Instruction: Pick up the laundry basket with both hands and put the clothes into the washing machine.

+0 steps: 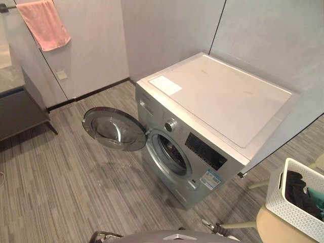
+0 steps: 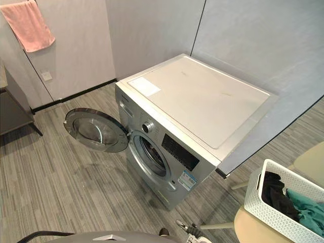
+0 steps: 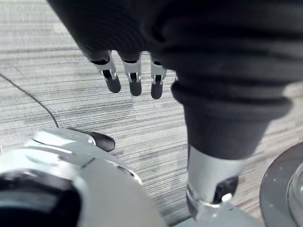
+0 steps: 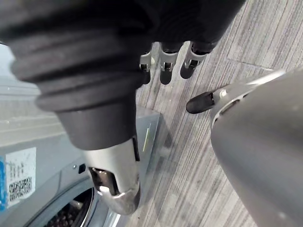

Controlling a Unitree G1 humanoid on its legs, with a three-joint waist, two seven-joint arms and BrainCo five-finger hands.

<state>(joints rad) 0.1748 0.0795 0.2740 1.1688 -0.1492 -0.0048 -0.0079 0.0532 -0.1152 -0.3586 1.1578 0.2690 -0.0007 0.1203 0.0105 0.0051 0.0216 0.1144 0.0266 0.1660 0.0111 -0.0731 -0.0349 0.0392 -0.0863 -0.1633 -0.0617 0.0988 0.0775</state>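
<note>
The white perforated plastic laundry basket (image 2: 271, 205) stands at the near right on a beige chair. Black and teal clothes (image 2: 296, 205) are piled inside it. Neither hand touches it. The left hand (image 3: 135, 78) hangs over the floor with its fingers straight and loose, holding nothing. The right hand (image 4: 165, 64) hangs the same way, empty, just beside the front of the silver front-loading washing machine (image 1: 202, 131). The machine stands in the middle of the scene, against the far wall. Its round glass door (image 1: 114, 129) is swung wide open to the left. The grey striped plank floor (image 1: 61, 187) runs to grey wall panels. A pink towel (image 1: 43, 23) hangs at the far left above a dark grey cabinet (image 1: 17, 111).
</note>
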